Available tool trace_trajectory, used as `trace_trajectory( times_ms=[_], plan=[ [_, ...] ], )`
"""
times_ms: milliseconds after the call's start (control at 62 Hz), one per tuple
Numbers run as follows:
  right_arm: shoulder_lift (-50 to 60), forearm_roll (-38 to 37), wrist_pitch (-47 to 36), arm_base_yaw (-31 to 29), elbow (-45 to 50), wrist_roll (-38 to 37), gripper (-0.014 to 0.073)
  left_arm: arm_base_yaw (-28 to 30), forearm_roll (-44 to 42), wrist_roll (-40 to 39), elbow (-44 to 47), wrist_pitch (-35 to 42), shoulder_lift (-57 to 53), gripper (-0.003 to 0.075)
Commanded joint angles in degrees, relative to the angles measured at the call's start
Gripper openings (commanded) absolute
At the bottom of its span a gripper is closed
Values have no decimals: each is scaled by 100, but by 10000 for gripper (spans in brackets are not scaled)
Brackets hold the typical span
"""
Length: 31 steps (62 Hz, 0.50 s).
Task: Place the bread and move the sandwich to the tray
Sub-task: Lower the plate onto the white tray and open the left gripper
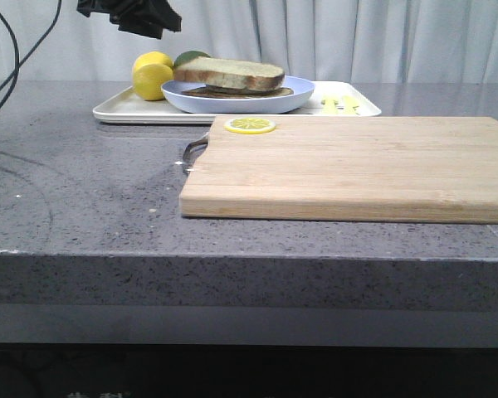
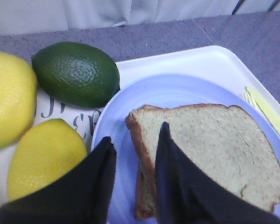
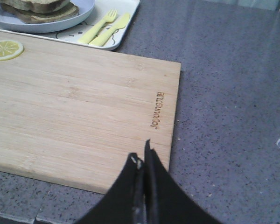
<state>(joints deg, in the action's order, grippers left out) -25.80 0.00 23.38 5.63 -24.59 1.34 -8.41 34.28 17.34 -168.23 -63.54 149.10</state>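
Nearest on the grey tabletop point(image 1: 83, 199) lies the wooden cutting board point(image 1: 357, 170), with a lemon slice point(image 1: 250, 125) on its far left corner. The right tool point(image 3: 144, 161) hangs over the board's near right part, its fingers pressed together and holding nothing.

Farther back sits the tray point(image 1: 120, 108), and on it the blue plate point(image 1: 295, 94) with the sandwich point(image 1: 236, 79); the thick bread point(image 2: 210, 149) is its top slice. So the task looks nearly finished.

The left tool point(image 2: 134, 161) is above the plate's left side, parted a little, its fingers point(image 2: 168, 154) in the air, well clear of the bread and holding nothing.

The bread is probably light, soft and easily dented; the stack could slide. The stiff plate rim would be the safer hold.

Two lemons point(image 2: 44, 158) and an avocado point(image 2: 77, 72) crowd the tray's far left.
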Motion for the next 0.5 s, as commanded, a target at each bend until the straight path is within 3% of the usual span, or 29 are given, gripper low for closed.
trace_trajectory(
  times_ms=[0, 32, 161, 258, 484],
  plan=[
    [-17, 0, -461, -27, -146, 17, -110, 1, 233, -30, -688, -106, -496, 25],
    [-17, 0, -461, -27, -146, 17, -110, 1, 233, -29, -688, -260, -523, -17],
    [-17, 0, -461, -27, -146, 17, -110, 1, 482, -295, -688, -972, -616, -17],
    [-17, 0, -461, -27, -146, 17, -110, 1, 740, -1088, -688, -972, -721, -17],
    [-17, 0, -461, -27, -146, 17, -110, 1, 1906, -1615, -688, -972, -1001, -17]
  ],
)
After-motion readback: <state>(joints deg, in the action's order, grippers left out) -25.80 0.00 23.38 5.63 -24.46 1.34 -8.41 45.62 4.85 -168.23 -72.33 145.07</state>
